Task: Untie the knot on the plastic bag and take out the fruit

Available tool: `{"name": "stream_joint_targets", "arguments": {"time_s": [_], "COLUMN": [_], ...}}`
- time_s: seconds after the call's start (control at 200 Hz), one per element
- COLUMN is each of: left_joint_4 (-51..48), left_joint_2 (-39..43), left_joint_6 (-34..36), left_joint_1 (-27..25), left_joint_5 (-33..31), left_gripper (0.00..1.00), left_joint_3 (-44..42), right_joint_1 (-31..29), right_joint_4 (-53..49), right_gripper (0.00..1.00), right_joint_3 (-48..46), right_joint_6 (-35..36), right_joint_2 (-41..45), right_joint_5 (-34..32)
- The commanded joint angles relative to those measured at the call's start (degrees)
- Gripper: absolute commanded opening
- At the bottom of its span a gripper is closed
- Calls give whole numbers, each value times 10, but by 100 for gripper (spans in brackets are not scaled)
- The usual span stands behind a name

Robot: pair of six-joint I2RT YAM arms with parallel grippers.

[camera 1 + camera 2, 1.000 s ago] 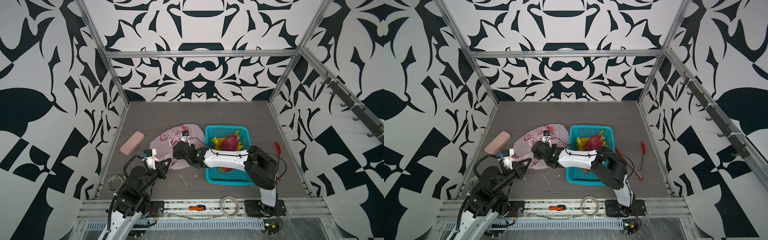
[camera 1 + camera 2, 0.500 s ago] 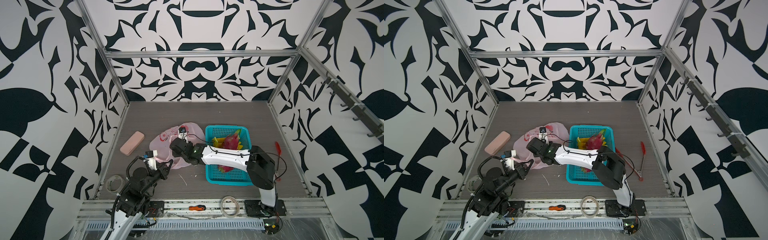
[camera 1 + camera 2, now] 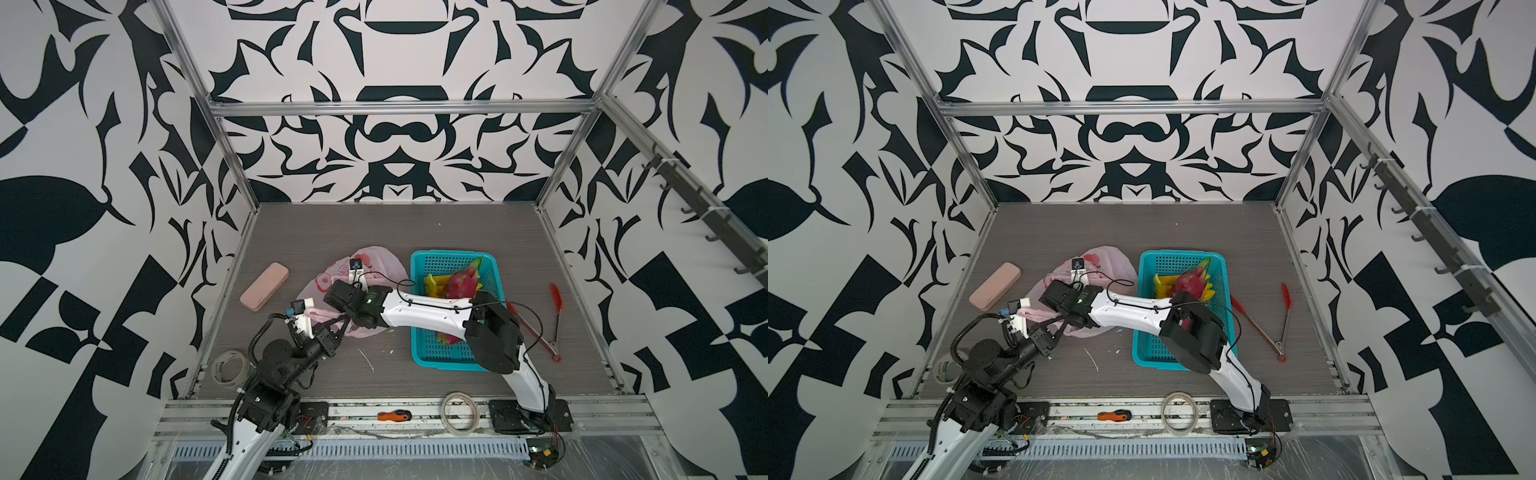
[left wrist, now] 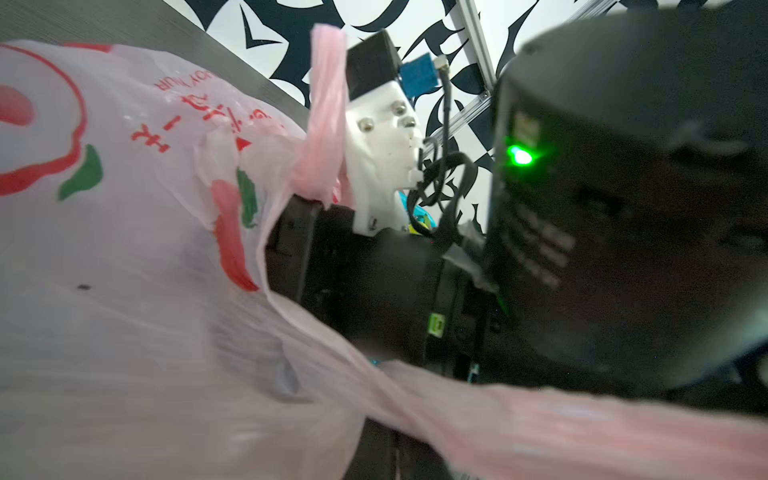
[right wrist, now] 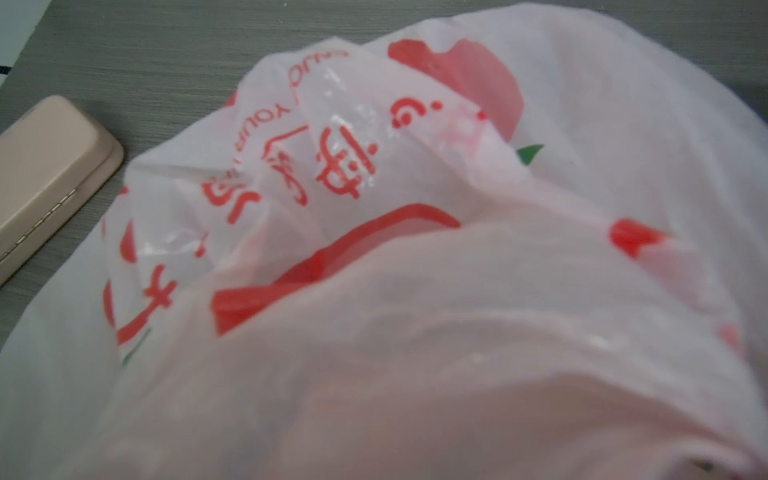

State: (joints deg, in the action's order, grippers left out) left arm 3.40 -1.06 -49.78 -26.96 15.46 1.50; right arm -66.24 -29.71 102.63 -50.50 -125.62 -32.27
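Two robot arms meet over a pale-pink plastic bag lying on the grey table, just left of a teal basket, as both top views show. The left gripper is clamped tight on a thin strip of the bag's film, one loop handle. The left wrist view shows that handle stretched taut from the bag's mouth toward the camera. The right gripper reaches across the middle and is pushed into the bag's mouth. Its fingers are hidden by the film, so whether they stand apart or together cannot be told. A second handle stands up beside the white camera mount on the right wrist, well clear of the first. Crumpled pink film and red printing fill the right wrist view, and what lies inside the bag cannot be made out. Yellow bananas and a magenta dragon fruit sit in the basket, with more magenta skin showing under the right arm. A pink case lies left of the bag, and red tongs lie right of the basket.
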Motion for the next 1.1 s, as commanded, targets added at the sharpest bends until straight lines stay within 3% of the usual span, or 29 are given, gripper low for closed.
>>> {"name": "stream_joint_targets", "arguments": {"time_s": [0.0, 0.305, 0.705, 0.875, 1.095], "left_joint_4": [53, 55, -19, 28, 138], "left_joint_2": [7, 7, -8, -70, -228], "left_joint_6": [-18, -16, 19, 21, 35], "left_joint_1": [1, 1, 1, 1, -8], "left_joint_5": [27, 40, 10, 9, 12], "left_gripper": [0, 0, 0, 0, 0], "left_joint_3": [-8, -19, -15, -18, 3], "right_joint_1": [1, 22, 30, 32, 35], "right_joint_4": [-56, -122, -216, -236, -236], "right_gripper": [54, 57, 61, 63, 67], "right_joint_3": [46, 84, 84, 50, 8], "right_joint_6": [-11, -30, -74, -109, -133], "right_joint_2": [-6, -26, -2, 22, 58], "right_joint_5": [-40, -83, -151, -175, -187]}}
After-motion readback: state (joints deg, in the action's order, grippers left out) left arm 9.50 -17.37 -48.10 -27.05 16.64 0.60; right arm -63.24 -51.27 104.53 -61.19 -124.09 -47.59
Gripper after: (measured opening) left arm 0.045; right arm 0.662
